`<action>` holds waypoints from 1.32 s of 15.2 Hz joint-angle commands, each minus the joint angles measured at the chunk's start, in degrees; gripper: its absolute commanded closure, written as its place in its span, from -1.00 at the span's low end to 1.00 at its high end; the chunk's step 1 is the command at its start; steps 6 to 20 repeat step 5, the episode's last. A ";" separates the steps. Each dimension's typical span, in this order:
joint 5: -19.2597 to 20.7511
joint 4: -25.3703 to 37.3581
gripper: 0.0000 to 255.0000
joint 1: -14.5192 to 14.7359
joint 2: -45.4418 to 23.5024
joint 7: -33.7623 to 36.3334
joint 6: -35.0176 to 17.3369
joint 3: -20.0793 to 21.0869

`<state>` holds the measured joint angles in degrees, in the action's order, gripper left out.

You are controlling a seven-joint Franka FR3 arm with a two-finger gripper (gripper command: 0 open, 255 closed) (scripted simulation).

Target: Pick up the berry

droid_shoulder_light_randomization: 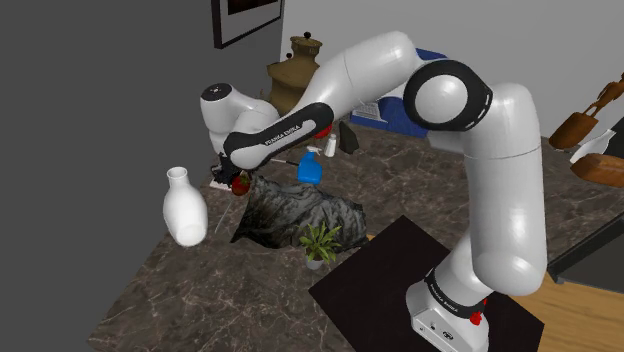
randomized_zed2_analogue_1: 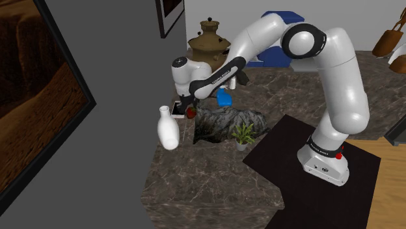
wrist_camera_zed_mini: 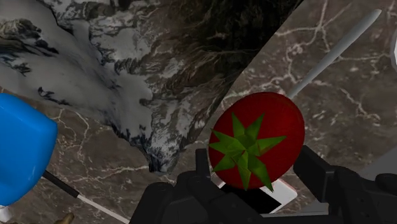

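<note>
Red, with a green star-shaped calyx, the berry [wrist_camera_zed_mini: 257,137] sits between the black jaws. They have closed in on its two sides and appear to clasp it, with nothing else in their hold. From the shoulder view it is just beside the white vase [droid_shoulder_light_randomization: 186,205], on the side of the vase that faces the arm, low over the dark marbled surface [droid_shoulder_light_randomization: 220,290]. I cannot tell whether it rests on the surface or hangs just clear of it.

The risks, as I judge them:

- **Slipping out.** The fruit is round and smooth-looking, and the jaws seem to catch it low and near their tips. A quick lift or a loose squeeze could let it pop out and roll.
- **Knocking the vase.** The vase is tall, narrow-necked and very near the hand. A sideways swing toward it could tip it over.
- **Snagging.** A dark mottled sheet [droid_shoulder_light_randomization: 295,215] lies on the far side of the berry from the vase, and a blue bottle [droid_shoulder_light_randomization: 311,168] stands beyond that. Pulling away from the vase at low height could drag across either one.

A straight, slow rise looks safest.
</note>
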<state>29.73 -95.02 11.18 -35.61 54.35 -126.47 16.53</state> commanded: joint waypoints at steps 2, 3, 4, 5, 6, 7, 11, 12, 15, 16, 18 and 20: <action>-0.72 0.21 1.00 -0.29 1.38 -0.78 1.48 0.43; -0.95 0.30 1.00 -0.36 1.82 -1.02 1.97 0.56; -0.99 0.31 1.00 -0.37 1.89 -1.05 2.04 0.58; -0.99 0.32 1.00 -0.37 1.89 -1.05 2.04 0.58; -0.99 0.32 1.00 -0.37 1.89 -1.05 2.04 0.58; -0.99 0.32 1.00 -0.37 1.89 -1.05 2.04 0.58; -0.99 0.32 1.00 -0.37 1.89 -1.05 2.04 0.58; -0.99 0.32 1.00 -0.37 1.89 -1.05 2.04 0.58; -0.99 0.32 1.00 -0.37 1.89 -1.05 2.04 0.58; -0.99 0.32 1.00 -0.37 1.89 -1.05 2.04 0.58; -0.99 0.32 1.00 -0.37 1.89 -1.05 2.04 0.58; -0.99 0.32 1.00 -0.37 1.89 -1.05 2.04 0.58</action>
